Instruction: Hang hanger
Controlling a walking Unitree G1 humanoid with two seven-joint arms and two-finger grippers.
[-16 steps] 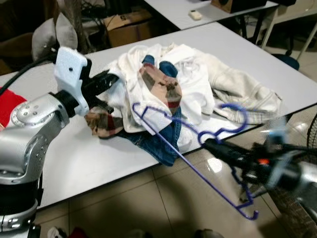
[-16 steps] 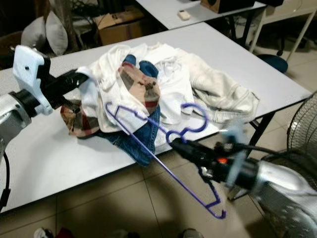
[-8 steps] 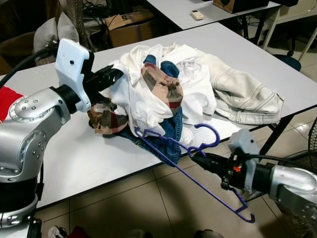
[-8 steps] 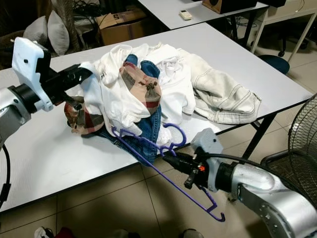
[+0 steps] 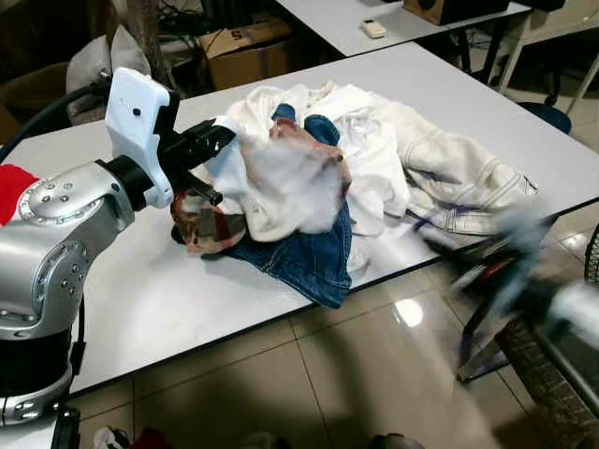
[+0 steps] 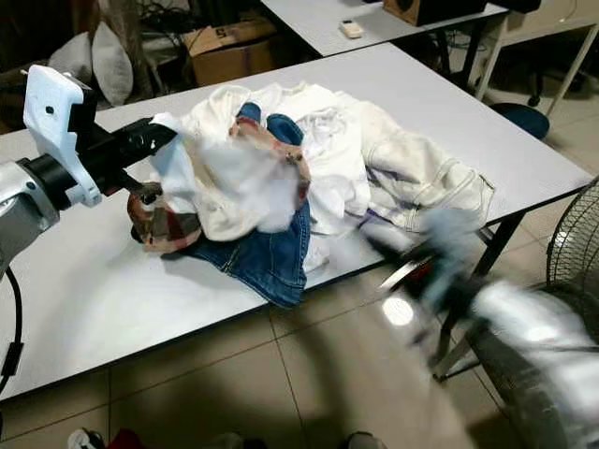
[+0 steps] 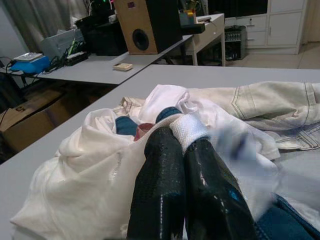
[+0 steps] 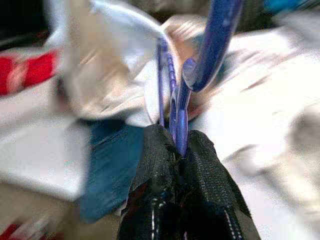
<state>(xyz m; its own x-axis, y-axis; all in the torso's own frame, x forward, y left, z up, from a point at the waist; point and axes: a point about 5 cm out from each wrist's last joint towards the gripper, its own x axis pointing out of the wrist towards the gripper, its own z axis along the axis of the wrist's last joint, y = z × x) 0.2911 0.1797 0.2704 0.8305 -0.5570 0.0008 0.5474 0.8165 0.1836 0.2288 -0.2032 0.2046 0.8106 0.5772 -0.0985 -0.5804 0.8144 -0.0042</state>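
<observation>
A pile of clothes lies on the grey table (image 5: 140, 290): a white garment (image 5: 281, 187), blue jeans (image 5: 309, 257), a plaid piece (image 5: 201, 229) and a cream jacket (image 5: 459, 173). My left gripper (image 5: 217, 140) is at the pile's left side, shut on a fold of the white garment (image 7: 187, 127) and holding it lifted. My right gripper (image 8: 178, 134) is shut on the blue wire hanger (image 8: 210, 45), which rises from between its fingers. In the eye views my right arm (image 5: 496, 271) is a moving blur past the table's front right edge.
A floor fan (image 6: 571, 262) stands at the far right, by the table leg. A second table (image 5: 374, 14) and a cardboard box (image 5: 234, 42) are behind. Grey cushions (image 5: 89, 61) sit at the back left. Tiled floor (image 5: 356, 374) lies in front.
My right arm has turned the hanger and is now blurred. The left gripper keeps its hold on the white garment.
</observation>
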